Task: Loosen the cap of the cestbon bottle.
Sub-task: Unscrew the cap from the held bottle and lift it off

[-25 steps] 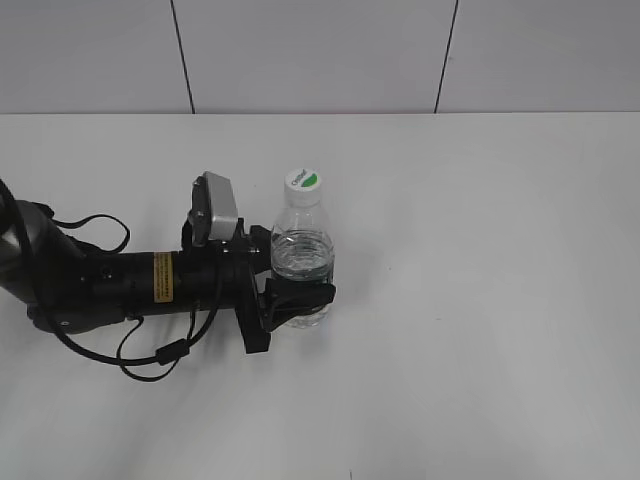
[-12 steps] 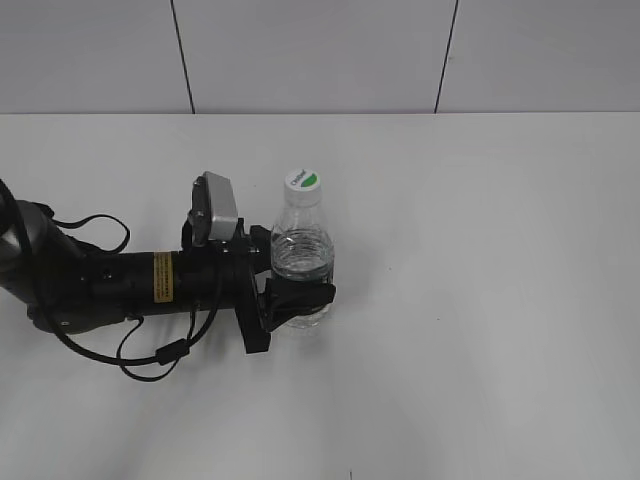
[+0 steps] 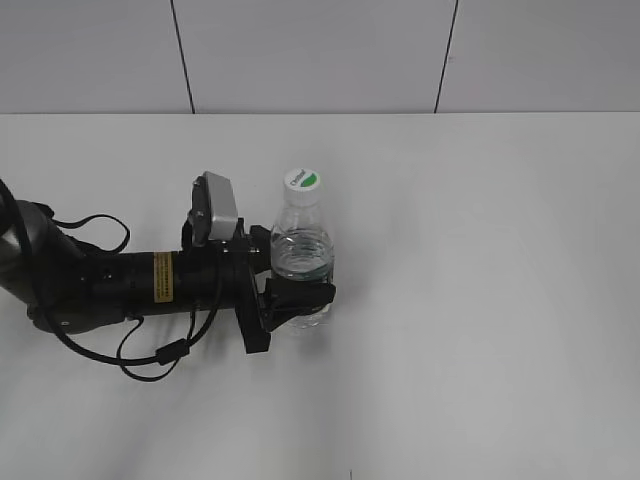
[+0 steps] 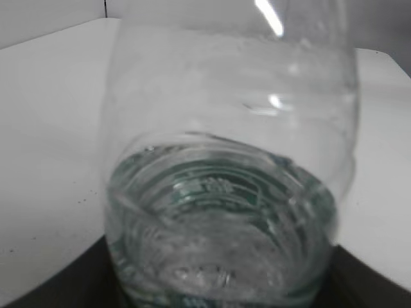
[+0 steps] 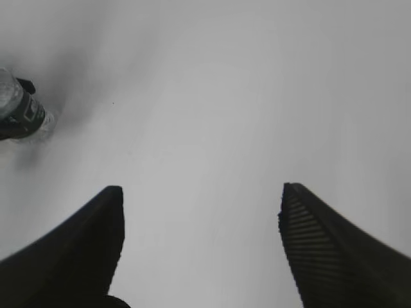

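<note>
The cestbon bottle stands upright on the white table, clear and partly filled with water. Its white cap with a green patch sits on the neck. My left gripper reaches in from the left and is shut on the bottle's lower body. In the left wrist view the bottle fills the frame between the dark jaws. My right gripper is open and empty above bare table. It does not show in the exterior view. The bottle's base shows small at the far left of the right wrist view.
The white table stretches to the right and front of the bottle. The left arm's black body and cables lie on the left side of the table. A white tiled wall stands behind.
</note>
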Tool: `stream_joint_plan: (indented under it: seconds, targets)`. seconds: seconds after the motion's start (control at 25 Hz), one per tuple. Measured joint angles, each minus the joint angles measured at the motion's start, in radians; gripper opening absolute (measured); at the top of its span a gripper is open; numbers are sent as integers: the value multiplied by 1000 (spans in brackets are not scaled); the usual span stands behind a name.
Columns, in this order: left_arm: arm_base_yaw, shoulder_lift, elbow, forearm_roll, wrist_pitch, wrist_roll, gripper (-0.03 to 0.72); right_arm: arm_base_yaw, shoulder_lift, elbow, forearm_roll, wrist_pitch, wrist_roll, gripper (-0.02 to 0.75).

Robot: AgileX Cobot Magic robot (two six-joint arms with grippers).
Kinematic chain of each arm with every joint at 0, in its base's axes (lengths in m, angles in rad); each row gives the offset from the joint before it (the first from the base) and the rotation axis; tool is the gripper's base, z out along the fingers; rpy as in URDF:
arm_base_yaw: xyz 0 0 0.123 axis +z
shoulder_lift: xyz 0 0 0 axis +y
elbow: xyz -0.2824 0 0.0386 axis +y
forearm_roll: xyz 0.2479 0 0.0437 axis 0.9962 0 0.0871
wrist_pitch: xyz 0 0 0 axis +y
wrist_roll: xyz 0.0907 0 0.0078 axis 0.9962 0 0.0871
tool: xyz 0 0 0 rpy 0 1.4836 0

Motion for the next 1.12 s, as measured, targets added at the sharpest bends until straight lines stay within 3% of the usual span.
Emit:
stream_joint_plan:
  seconds: [0.6, 1.12]
  targets:
    - [0, 0, 0, 0, -1, 0, 417, 0, 559, -358, 26, -17, 0, 572]
    - [0, 0, 0, 0, -2, 0, 417, 0, 812, -490, 0, -21, -4, 572]
